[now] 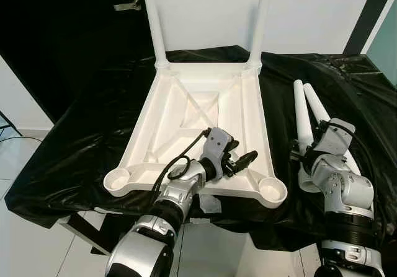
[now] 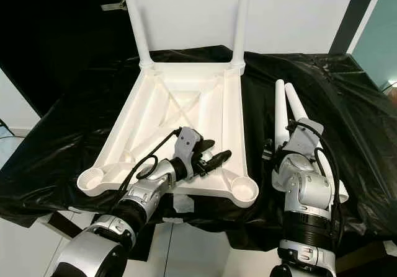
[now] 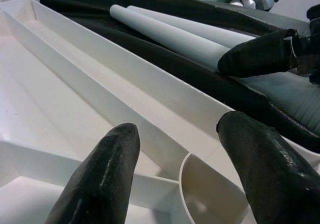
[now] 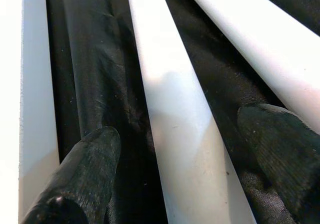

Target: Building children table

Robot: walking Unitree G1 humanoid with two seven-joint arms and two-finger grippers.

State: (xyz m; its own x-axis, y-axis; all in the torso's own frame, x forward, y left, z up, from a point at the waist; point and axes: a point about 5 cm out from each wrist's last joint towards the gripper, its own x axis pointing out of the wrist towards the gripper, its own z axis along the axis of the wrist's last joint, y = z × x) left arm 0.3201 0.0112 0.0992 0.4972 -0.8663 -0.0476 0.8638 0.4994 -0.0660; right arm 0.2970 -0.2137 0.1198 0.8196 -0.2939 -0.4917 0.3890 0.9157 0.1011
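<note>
Counting parts: one white table top [image 1: 192,134] lying upside down on black sheeting [image 1: 80,147], two legs already standing upright in its far corner sockets – far-left leg [image 1: 154,20], far-right leg [image 1: 261,17] – plus two loose legs [image 1: 303,116] lying side by side on the sheeting right of the top, touching or nearly so at their far ends and spreading apart toward the near side. Two empty sockets at the near corners: near-left socket [image 1: 116,179], near-right socket [image 1: 272,189]. Left gripper [image 1: 243,160] hovering over the near-right part of the underside, just short of the near-right socket, fingers [image 3: 102,174] spread wide, nothing between them. Right gripper [image 4: 175,169] down over the near end of the left one of the loose legs, fingers parted and straddling it, one fingertip [image 4: 85,159] over sheeting on one side, the other on the far side of the leg; contact with the leg not clear, no clamp visible. Near edge of the top lying on the sheeted surface, near corners close to the drop-off; narrow strip of sheeting between the top's right rim and the loose legs, wider open sheeting left of the top. Upright legs cut off by the upper frame edge. Right gripper's fingers hidden behind its wrist in the head views. Paper scrap [image 1: 208,204] partly tucked under the near edge, hard to identify.
</note>
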